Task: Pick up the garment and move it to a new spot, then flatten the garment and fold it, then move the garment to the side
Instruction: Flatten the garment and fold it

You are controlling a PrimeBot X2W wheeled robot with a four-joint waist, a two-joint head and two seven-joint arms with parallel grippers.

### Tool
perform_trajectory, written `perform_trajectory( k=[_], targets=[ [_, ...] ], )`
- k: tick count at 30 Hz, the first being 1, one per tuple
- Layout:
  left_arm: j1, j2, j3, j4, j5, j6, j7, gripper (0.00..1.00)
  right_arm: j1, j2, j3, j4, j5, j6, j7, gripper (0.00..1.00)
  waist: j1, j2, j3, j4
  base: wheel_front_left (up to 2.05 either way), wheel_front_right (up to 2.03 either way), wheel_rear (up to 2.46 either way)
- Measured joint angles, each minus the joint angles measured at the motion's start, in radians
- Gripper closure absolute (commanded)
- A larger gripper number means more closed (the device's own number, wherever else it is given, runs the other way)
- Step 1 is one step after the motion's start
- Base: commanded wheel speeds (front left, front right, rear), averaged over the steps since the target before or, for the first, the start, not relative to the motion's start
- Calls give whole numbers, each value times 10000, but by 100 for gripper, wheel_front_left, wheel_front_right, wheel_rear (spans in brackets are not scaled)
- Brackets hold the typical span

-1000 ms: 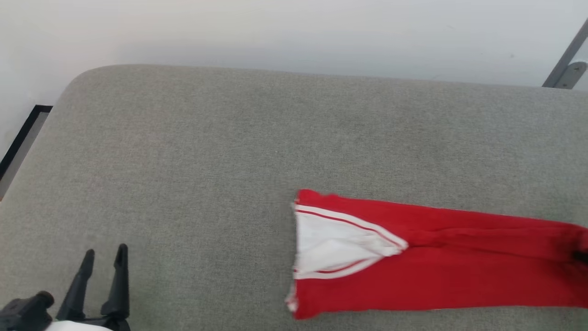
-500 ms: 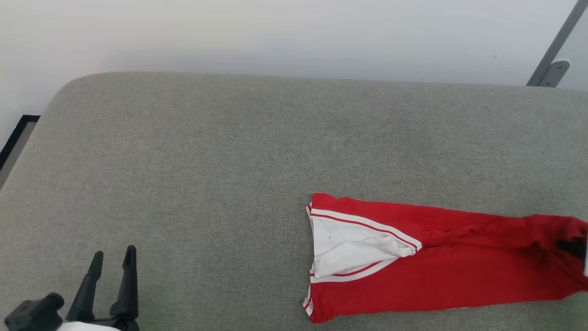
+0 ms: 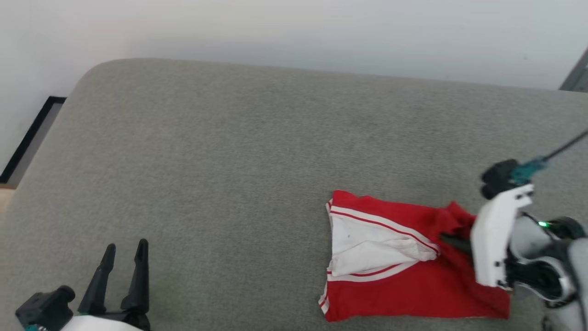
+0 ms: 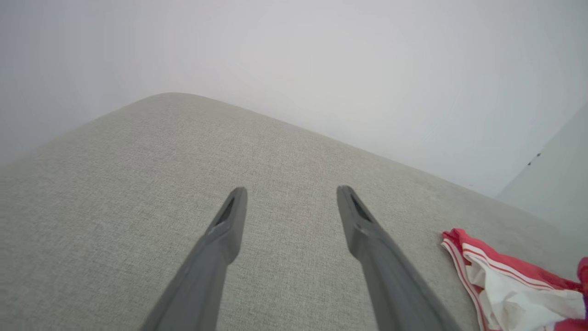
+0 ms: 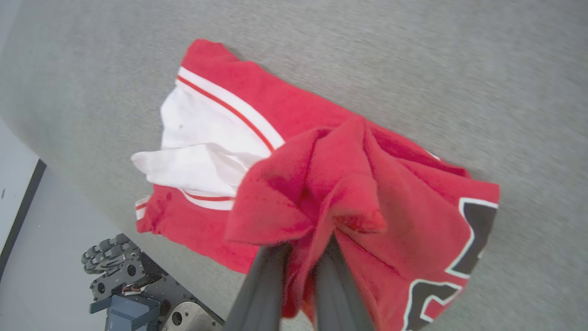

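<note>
The garment (image 3: 409,285), red with a white sleeve (image 3: 367,243) edged in striped trim, lies on the grey cushion near its front right. One red end is lifted and bunched over the rest. My right gripper (image 3: 452,239) is shut on that bunched end, its white wrist just to the right. In the right wrist view, the fingers (image 5: 266,276) pinch a red fold of the garment (image 5: 294,202), with black-and-white lettering (image 5: 477,239) at the lower right. My left gripper (image 3: 126,250) stands open over bare cushion at the lower left, jaws apart (image 4: 291,193); the garment (image 4: 510,285) shows far to its right.
The grey cushion (image 3: 229,161) has a rounded far-left corner and meets a pale wall at the back. A black-edged floor strip (image 3: 32,133) runs past its left side. The robot's base (image 5: 138,294) sits below the cushion's front edge.
My right gripper has come in from the right, carrying the garment's red end leftward over the rest, so the garment looks shorter. The head camera has shifted. The left gripper stays open.
</note>
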Motion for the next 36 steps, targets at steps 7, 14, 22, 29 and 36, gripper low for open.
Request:
perform_trajectory(
  k=[7, 14, 22, 29, 36],
  targets=[
    [-416, -23, -366, 94, -84, 0, 0, 0, -839, 506, 1275, 782, -119, 0, -259, 100, 0, -1, 132, 607, 0, 0, 0],
    [-553, -81, -518, 251, -157, 0, 0, 0, -1411, 683, 2351, 1854, -33, 0, -794, 67, -1, -1, 141, 1098, 0, 0, 0],
    [-450, -38, -395, 270, -314, 0, -2, 0, -1555, 372, 2788, 1829, 445, 0, -1158, 0, 0, -1, -105, 1057, 0, 0, 0],
    [-86, 59, -142, 82, -345, 0, 0, 0, -1195, 92, 2230, 876, 920, 0, -1469, 0, 0, 0, -422, 663, 0, 0, 0],
    [131, 190, 67, 17, -307, 0, -2, 0, -589, -265, 1068, 63, 585, 0, -2412, 0, 0, 0, -730, 102, 0, 0, 0]
  ],
)
